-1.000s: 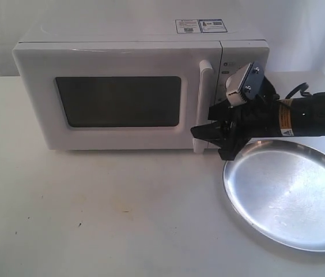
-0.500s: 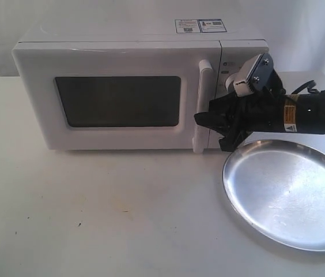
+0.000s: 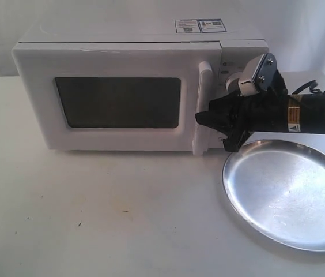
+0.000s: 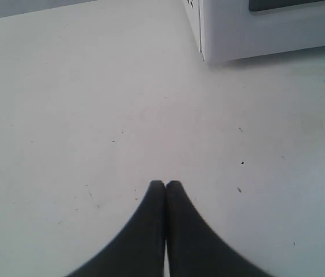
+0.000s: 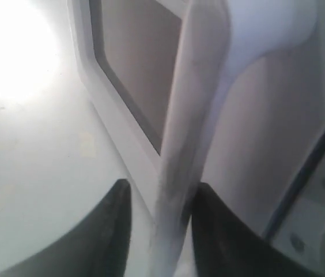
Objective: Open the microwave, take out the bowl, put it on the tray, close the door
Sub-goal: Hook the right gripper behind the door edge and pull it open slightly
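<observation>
1. up top, the microwave [image 3: 122,34] carries two stickers [image 3: 200,25] with blue and dark print; we cannot read the writing.
2. likewise, a yellow label [image 3: 293,120] on the right arm [image 3: 324,112] is too small for us to read.
3. the right gripper [image 5: 161,187] has its fingers clamped on the handle [image 3: 204,86] of the door [image 3: 116,63], one on either side; a narrow gap shows between the door's handle edge and the control panel [image 3: 246,52].
4. the left gripper [image 4: 165,186] hangs with fingertips pressed together, holding nothing, over the table [image 3: 93,213].
5. the tray [image 3: 249,196] lies on that white, lightly speckled table, just in front of the microwave's right end.
6. behind, we see a pale plain backdrop [image 3: 301,29].
</observation>
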